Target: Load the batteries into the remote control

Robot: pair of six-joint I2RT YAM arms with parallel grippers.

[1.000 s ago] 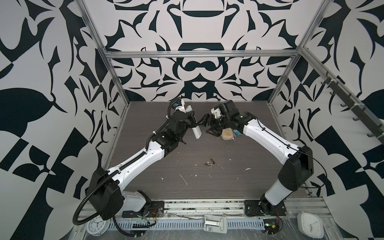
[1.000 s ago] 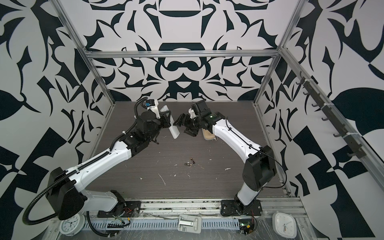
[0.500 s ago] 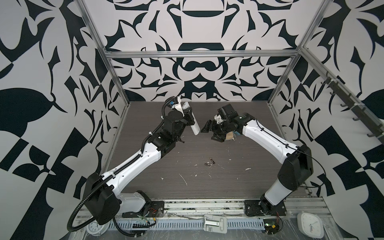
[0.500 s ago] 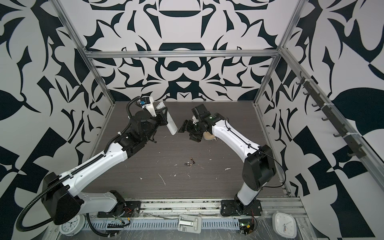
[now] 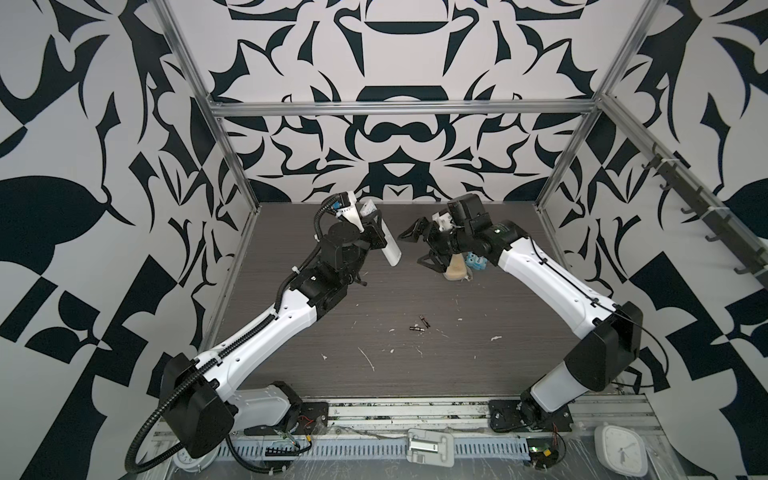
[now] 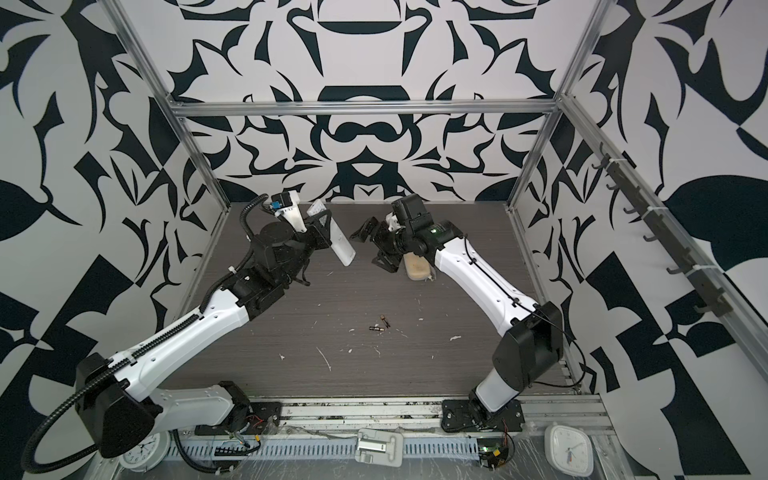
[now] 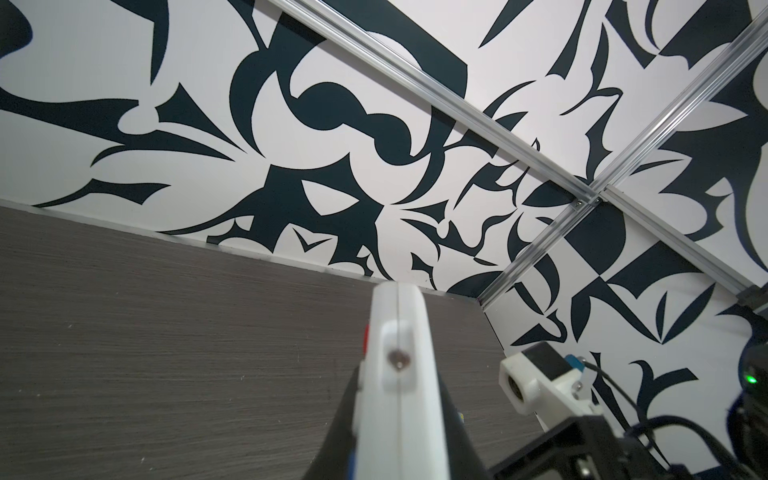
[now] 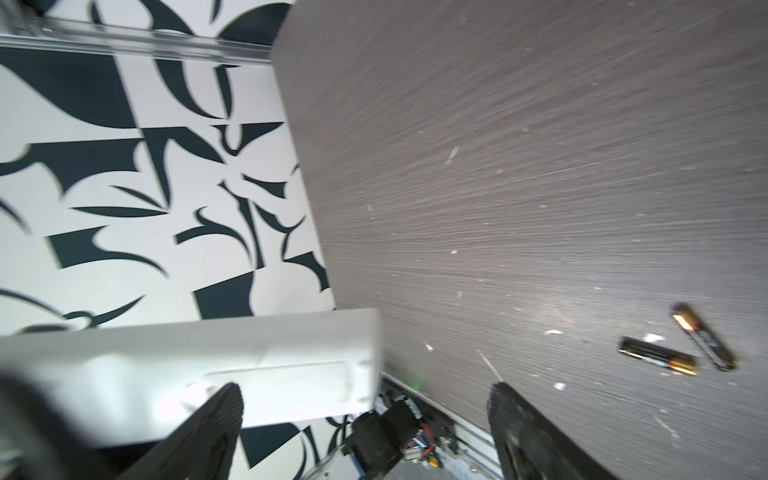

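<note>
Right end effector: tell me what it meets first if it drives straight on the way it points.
Probably the free end of the remote, which the left end effector holds. The open right end effector faces it across a gap. Depth is unclear, so it might slip just past that end.

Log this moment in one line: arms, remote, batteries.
left gripper: shut on remote, raised, tilted | right gripper: open, empty, beside remote | batteries: both loose on table | loaded: none
</note>
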